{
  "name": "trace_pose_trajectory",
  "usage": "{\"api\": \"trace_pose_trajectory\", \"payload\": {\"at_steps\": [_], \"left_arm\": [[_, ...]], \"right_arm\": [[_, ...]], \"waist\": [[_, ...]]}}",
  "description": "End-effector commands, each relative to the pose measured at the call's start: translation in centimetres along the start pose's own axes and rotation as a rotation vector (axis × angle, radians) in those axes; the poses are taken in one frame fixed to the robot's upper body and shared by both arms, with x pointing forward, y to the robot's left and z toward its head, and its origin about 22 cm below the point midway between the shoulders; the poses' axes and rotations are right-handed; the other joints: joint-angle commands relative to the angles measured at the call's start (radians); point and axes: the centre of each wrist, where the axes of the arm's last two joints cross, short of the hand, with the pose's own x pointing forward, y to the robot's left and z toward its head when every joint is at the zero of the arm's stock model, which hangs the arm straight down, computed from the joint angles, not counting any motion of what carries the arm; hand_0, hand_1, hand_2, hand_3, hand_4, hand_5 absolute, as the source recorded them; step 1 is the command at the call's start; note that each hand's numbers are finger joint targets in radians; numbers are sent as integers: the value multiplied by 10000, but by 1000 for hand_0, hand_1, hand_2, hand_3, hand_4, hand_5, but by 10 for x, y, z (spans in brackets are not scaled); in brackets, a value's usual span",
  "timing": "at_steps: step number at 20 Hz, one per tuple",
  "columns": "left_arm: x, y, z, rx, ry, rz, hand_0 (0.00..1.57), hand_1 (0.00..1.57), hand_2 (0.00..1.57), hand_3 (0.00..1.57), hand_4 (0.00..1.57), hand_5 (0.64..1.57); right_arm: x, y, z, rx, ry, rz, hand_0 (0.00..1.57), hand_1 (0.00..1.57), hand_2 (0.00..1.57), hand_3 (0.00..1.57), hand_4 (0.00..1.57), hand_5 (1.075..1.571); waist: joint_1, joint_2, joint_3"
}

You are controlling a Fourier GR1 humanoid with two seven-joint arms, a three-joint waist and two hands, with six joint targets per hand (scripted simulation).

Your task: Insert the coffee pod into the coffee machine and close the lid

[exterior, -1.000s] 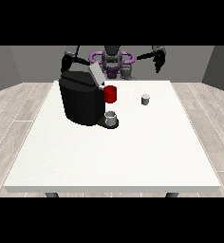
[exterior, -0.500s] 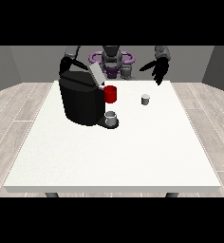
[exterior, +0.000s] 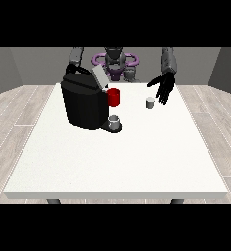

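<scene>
Grey walls and a pale wooden floor surround a large white table point(exterior: 117, 162), and the robot stands small behind its far edge. On the far-left part of the table sits the black coffee machine point(exterior: 84, 104). Its grey lid point(exterior: 99, 77) stands tilted up, so the machine is open. A red part point(exterior: 114, 97) shows on its front side, and a small grey cup point(exterior: 115, 122) stands on its base.

What has changed is the hand at the view's right point(exterior: 164, 88). One second ago it was raised high near the robot's shoulder; half a second ago it was lower; now it has come down over the table, with its fingers spread and pointing down, holding nothing. It hangs just beside the coffee pod point(exterior: 150, 102), a little behind it and to the right, and I do not see any contact yet. For the task this means, in my opinion, that the reach for the pod is almost finished and the grasp comes next; nothing is inserted yet.

The pod itself is a small pale grey cylinder that stands upright on the table, well apart from the machine, to its right.

The other hand point(exterior: 71, 69) is behind the top of the machine, mostly hidden; whether its fingers are open I cannot tell.
</scene>
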Motion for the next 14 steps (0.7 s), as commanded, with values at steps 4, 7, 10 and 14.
{"api": "trace_pose_trajectory", "payload": {"at_steps": [4, 7, 10, 14], "left_arm": [[-27, -9, -11, 41, 338, -968, 0, 0, 291, 0, 0, 1571], [-2, -26, -31, 406, 68, -1203, 488, 488, 724, 486, 0, 1571], [3, -27, -41, 717, 51, -1730, 940, 940, 950, 692, 81, 1571], [4, -32, -40, 506, -519, -3065, 1071, 1071, 1132, 931, 465, 1571]], "right_arm": [[8, 17, -7, 85, 132, -172, 0, 0, 0, 0, 0, 1571], [-17, 10, -6, 284, 205, 0, 0, 0, 0, 0, 0, 1571], [0, 24, -16, 250, 727, -83, 0, 0, 0, 0, 0, 1571], [-22, 3, -15, 367, 766, 272, 0, 0, 0, 0, 0, 1571]], "waist": [[-12, 402, -3], [109, 175, 3], [84, 156, 0], [124, 93, 2]]}}
